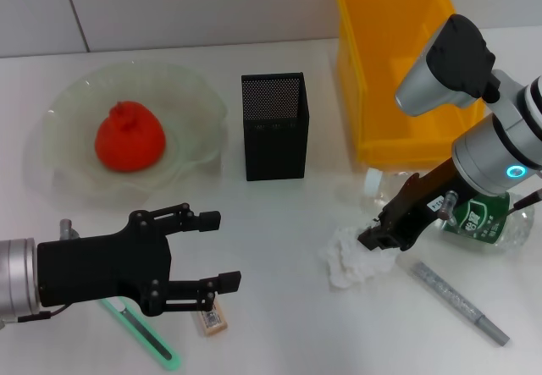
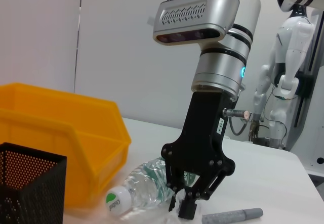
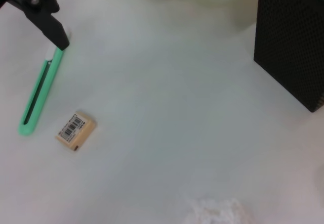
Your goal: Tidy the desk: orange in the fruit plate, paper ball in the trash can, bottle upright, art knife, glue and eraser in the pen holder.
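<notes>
White tabletop (image 1: 279,248) lies open between the pen holder (image 1: 274,126) and the near edge, while the trash can (image 1: 398,70) crowds the far right corner and the orange (image 1: 129,137) sits in the fruit plate (image 1: 182,96) at far left. Right gripper (image 1: 378,237) is down at the paper ball (image 1: 356,258), fingers narrowed around its right edge, with the fallen bottle (image 1: 491,223) just behind and the glue (image 1: 460,302) nearby. Left gripper (image 1: 222,251) hovers with jaws spread wide and empty above the art knife (image 1: 144,337) and eraser (image 1: 211,317) near the front edge.

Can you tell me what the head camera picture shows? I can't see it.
The right pincer reaches down onto the paper ball beside the lying bottle. The left pincer hovers open above the eraser and art knife; the orange sits in the fruit plate.
</notes>
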Robot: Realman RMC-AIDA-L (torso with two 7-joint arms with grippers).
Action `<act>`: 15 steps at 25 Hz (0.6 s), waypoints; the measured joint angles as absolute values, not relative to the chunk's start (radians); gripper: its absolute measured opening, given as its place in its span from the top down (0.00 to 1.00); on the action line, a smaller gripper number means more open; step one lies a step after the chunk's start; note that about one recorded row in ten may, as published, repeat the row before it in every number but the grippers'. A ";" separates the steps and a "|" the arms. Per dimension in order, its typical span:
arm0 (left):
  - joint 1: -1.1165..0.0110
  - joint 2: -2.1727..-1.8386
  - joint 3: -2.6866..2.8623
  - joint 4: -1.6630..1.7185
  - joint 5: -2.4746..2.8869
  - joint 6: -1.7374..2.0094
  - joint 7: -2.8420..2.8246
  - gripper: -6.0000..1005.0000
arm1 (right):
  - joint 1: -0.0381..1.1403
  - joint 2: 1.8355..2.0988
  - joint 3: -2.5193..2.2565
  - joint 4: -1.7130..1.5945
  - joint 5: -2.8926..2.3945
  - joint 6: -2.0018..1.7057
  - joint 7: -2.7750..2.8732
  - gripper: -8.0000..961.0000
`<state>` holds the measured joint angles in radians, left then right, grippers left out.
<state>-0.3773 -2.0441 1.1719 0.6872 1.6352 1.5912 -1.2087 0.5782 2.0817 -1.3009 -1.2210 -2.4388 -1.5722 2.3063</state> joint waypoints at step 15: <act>-0.373 -2.043 1.174 0.684 1.635 1.587 -1.207 0.16 | 0.540 2.083 -1.301 -1.280 -2.393 -1.582 2.295 0.99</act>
<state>-0.3726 -2.0432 1.1742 0.6844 1.6352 1.5875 -1.2068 0.5404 2.0825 -1.3008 -1.2803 -2.3933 -1.5823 2.2953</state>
